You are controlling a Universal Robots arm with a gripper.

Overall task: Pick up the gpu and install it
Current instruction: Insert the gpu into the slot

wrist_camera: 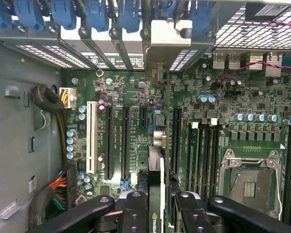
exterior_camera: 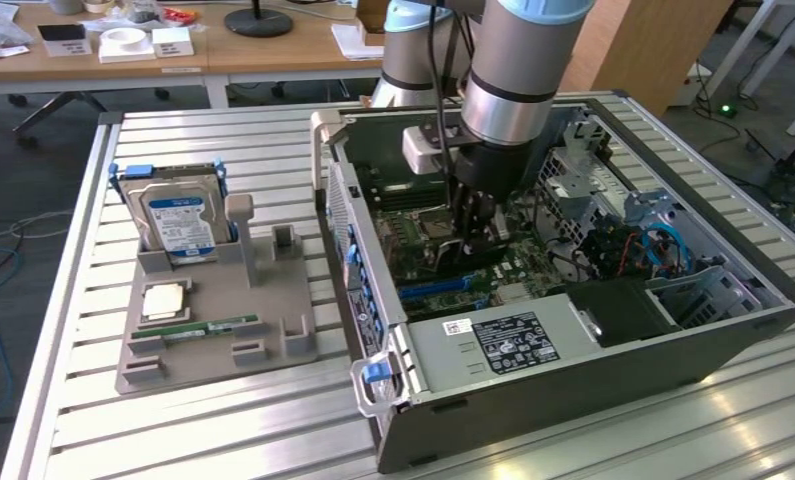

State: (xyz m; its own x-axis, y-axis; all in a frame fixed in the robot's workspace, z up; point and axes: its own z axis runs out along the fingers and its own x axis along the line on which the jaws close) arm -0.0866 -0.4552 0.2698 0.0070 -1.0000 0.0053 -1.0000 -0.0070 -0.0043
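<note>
My gripper is shut on the gpu, which I see edge-on between the two black fingers. The card runs from the fingers to its silver bracket, which sits at the case's rear slot openings. It stands upright over the green motherboard, just beside a long black expansion slot. I cannot tell whether its edge is in a slot. In the exterior view the gripper reaches straight down into the open computer case, and the arm hides most of the card.
A white slot, the empty CPU socket and a cable bundle surround the card. On the exterior view's left, a grey holder carries a blue-labelled hard drive, a RAM stick and a CPU chip.
</note>
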